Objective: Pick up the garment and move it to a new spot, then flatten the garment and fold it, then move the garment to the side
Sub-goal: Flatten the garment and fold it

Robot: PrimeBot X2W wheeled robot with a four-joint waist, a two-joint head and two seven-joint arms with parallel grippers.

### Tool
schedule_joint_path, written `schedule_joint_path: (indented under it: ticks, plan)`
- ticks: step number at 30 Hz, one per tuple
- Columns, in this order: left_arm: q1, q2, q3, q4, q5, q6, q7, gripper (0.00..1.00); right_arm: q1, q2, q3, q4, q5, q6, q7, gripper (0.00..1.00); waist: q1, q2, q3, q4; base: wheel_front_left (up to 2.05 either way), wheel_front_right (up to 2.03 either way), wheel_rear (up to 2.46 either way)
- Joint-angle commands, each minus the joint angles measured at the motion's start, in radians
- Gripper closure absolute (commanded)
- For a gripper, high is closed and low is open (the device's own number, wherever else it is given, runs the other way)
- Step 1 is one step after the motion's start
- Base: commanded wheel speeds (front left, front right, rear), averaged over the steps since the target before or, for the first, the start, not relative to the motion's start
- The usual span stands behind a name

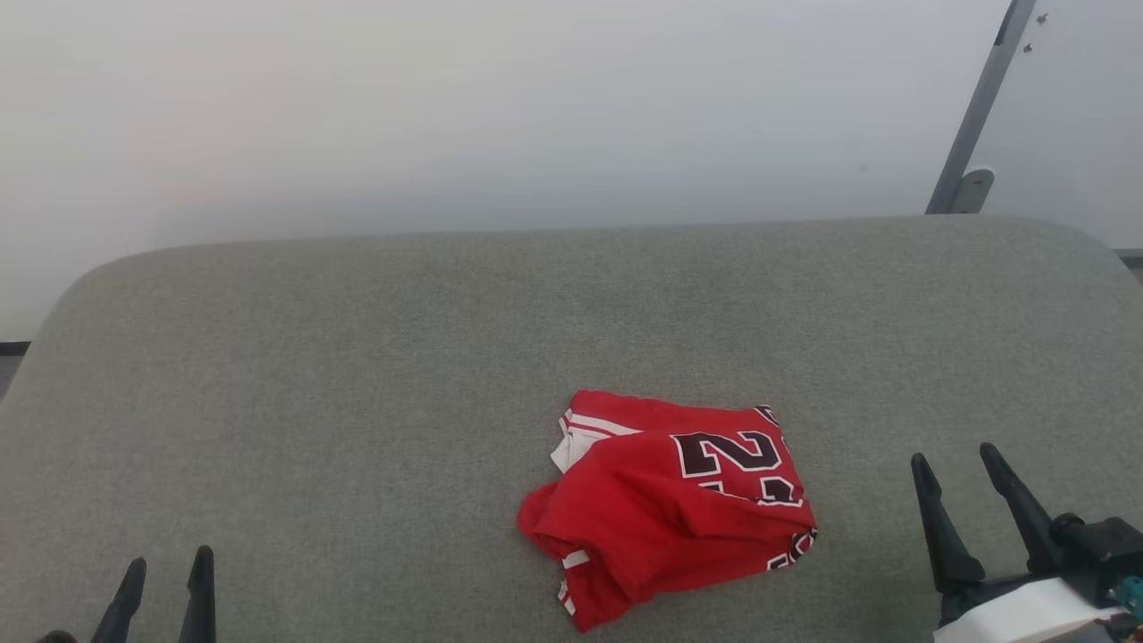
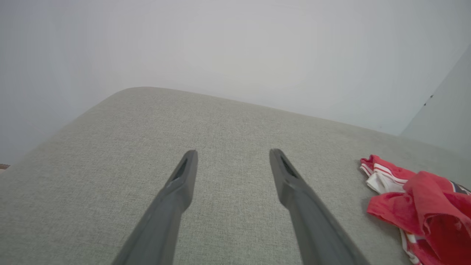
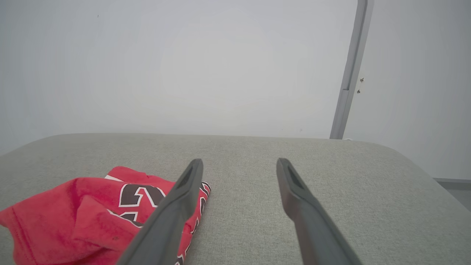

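Note:
The garment (image 1: 670, 500) is a red jersey with white striped trim and black-and-white numbers. It lies crumpled in a heap on the grey fabric surface (image 1: 357, 375), a little right of centre and near the front. My right gripper (image 1: 955, 460) stands open to the right of the heap, apart from it. At the lower left my left gripper (image 1: 168, 564) is open too, far from the cloth. The left wrist view has the garment (image 2: 419, 206) at its right edge beyond the open left gripper (image 2: 232, 152). In the right wrist view the garment (image 3: 84, 217) lies left of the open right gripper (image 3: 239, 162).
The grey padded surface has rounded far corners and ends at a pale wall (image 1: 500, 107). A slanted grey metal post (image 1: 978, 112) rises behind the far right corner. Bare fabric stretches to the left of and behind the heap.

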Motion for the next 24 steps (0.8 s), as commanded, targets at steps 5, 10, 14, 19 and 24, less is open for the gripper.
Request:
schedule_joint_path:
  ticks: [5, 10, 14, 19, 24]
  plan:
    - [0.005, 0.002, 0.001, -0.006, 0.005, -0.002, -0.004, 0.0, 0.01, 0.009, 0.0, -0.005, -0.009, -0.001, -0.004, 0.0, 0.0, -0.0001, -0.002, 0.003, 0.0, 0.0, 0.0]
    - [0.002, 0.009, 0.003, -0.012, 0.009, -0.002, -0.004, 0.0, 0.016, 0.015, 0.002, -0.001, -0.009, -0.001, -0.004, 0.0, 0.0, -0.0001, -0.005, 0.004, 0.0, 0.0, 0.0]
    - [0.0, 0.012, 0.004, -0.016, 0.013, -0.002, -0.004, 0.0, 0.018, 0.02, -0.001, -0.001, -0.012, -0.001, -0.004, 0.0, 0.0, -0.0001, -0.005, 0.004, 0.0, 0.0, 0.0]
    - [-0.008, 0.021, 0.001, -0.023, 0.018, -0.002, -0.004, 0.0, 0.018, 0.022, -0.003, 0.002, -0.014, -0.001, -0.005, 0.0, 0.0, -0.0001, -0.005, 0.002, 0.0, 0.0, 0.0]
    - [-0.019, 0.036, -0.005, -0.032, 0.034, -0.002, -0.004, 0.0, 0.021, 0.023, -0.008, -0.003, -0.017, -0.001, -0.005, 0.0, 0.0, -0.0001, -0.008, 0.002, 0.0, 0.0, 0.0]
